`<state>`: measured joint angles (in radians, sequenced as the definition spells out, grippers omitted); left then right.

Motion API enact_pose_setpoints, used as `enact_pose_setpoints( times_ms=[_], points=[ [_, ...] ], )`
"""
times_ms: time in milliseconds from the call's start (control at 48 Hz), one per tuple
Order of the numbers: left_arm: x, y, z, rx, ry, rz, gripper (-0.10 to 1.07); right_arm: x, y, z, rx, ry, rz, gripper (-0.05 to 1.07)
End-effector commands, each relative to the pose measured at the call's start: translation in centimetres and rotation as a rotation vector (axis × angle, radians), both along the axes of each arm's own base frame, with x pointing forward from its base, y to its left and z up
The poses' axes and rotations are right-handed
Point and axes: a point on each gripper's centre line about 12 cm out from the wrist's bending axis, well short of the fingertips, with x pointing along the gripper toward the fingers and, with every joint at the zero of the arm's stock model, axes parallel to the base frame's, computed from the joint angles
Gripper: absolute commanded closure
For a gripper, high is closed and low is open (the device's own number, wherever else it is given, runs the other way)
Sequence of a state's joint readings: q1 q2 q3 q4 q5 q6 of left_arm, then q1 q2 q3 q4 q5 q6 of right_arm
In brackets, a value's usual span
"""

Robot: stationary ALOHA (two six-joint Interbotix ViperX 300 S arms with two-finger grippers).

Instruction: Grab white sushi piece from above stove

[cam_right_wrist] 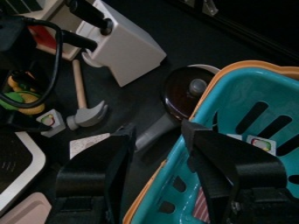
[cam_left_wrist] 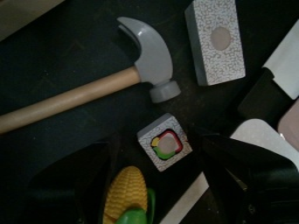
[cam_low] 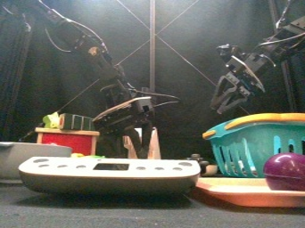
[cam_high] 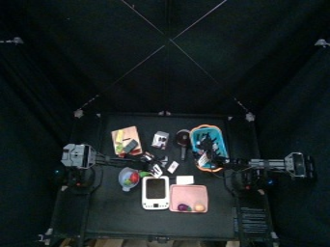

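Approach step, nothing grabbed yet. Left hand point(cam_left_wrist: 176, 188) hangs over white sushi piece point(cam_left_wrist: 163, 143), jaws spread wide either side, not touching. Sushi lies flat on bench point(cam_left_wrist: 70, 140) just beyond stove point(cam_high: 156, 193), beside toy hammer point(cam_left_wrist: 117, 74). Next move, my guess: drop straight down, then close. Right hand point(cam_right_wrist: 163, 153) open, empty, by teal basket point(cam_right_wrist: 251, 105). No readable labels or writing anywhere.

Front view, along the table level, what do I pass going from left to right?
Red box → white stove → teal basket → purple eggplant on the pink tray.
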<state>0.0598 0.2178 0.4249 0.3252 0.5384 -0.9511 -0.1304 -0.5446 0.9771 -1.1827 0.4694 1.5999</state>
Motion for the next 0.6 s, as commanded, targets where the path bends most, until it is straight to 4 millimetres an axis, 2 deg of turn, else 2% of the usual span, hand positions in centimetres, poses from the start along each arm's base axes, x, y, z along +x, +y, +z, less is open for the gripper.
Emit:
enact_pose_setpoints(
  times_ms=[0, 583],
  points=[
    [0.6, 0.1, 0.8, -0.003, -0.027, 0.005, 0.02, 0.4, 0.0, 1.0, -0.006, -0.029, 0.006, 0.2],
    [0.6, 0.1, -0.9, -0.015, 0.012, 0.014, 0.04, 0.3, 0.0, 0.9, -0.007, -0.028, 0.004, 0.2]
  ],
)
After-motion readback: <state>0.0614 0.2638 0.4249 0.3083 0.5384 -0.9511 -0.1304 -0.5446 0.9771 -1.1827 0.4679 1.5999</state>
